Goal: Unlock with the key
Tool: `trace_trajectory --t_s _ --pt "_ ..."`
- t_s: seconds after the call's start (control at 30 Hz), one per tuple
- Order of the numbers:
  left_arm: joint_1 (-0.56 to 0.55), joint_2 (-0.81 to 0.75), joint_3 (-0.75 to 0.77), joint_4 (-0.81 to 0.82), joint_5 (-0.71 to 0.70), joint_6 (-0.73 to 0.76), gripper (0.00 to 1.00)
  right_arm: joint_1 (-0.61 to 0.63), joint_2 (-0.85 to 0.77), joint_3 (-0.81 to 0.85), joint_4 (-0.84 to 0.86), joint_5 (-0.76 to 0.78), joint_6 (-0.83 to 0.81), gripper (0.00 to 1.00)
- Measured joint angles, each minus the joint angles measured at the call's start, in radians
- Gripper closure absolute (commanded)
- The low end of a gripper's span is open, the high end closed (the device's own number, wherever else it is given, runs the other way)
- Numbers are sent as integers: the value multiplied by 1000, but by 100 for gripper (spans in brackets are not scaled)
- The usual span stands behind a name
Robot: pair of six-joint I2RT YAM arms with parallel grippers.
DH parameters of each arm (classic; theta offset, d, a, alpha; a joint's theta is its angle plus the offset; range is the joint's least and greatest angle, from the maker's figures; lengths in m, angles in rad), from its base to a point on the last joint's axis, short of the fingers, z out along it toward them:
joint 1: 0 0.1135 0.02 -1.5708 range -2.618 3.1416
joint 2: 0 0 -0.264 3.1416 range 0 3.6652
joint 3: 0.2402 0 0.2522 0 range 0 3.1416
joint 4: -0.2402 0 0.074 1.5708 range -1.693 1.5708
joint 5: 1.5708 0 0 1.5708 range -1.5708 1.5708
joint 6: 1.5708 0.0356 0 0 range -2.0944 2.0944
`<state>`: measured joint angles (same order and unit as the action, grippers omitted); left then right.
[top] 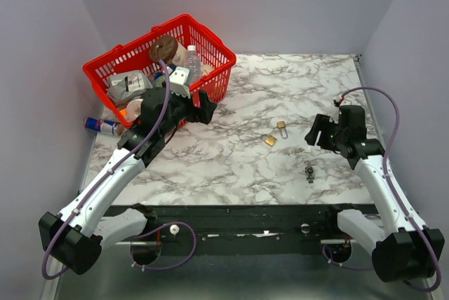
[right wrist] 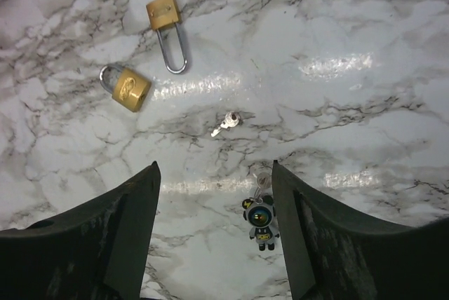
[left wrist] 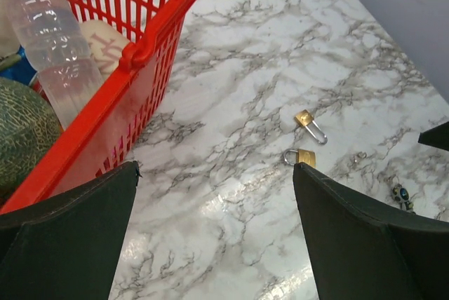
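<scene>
The white marble-patterned surface point(top: 231, 167) carries everything. The red plastic mesh basket point(left wrist: 163, 28), with a bottle and packets inside, seems to be no part of this job. The left claw point(left wrist: 216, 171) only waits just beside it, jaws wide apart and empty.

The right claw point(right wrist: 214, 167) hangs well apart from the basket, jaws apart with nothing between them. I judge it is lined up to take the key.

The brass padlock with long silver shackle point(right wrist: 163, 14) and the brass padlock with short shackle point(right wrist: 131, 90) lie between the basket and the key. I cannot tell whether they are locked.

The tiny dark astronaut charm on a small ring point(right wrist: 261, 217) lies flat, farthest from the basket, below the right claw. The small silver piece point(right wrist: 226, 123) near it may be the key. The left arm covers part of the basket.
</scene>
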<state>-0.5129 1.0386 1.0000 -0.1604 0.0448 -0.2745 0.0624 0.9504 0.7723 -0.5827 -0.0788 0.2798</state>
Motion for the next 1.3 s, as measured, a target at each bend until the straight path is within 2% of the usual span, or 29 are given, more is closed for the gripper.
trace_trajectory --t_s 0.4,0.47,0.53,0.97,1.3 --pt "-29 -9 -42 63 69 -1 1 35 266 -44 103 12 8 41" --pt "-34 -9 -43 67 77 0 1 35 301 -43 126 12 7 50" --pt "-35 -9 -44 69 80 0 1 35 341 -43 138 11 4 52" --pt "-46 -9 -44 69 93 1 1 35 466 -7 150 -8 -32 59" --pt "-50 -22 -49 86 108 1 1 35 522 31 156 -34 -61 61"
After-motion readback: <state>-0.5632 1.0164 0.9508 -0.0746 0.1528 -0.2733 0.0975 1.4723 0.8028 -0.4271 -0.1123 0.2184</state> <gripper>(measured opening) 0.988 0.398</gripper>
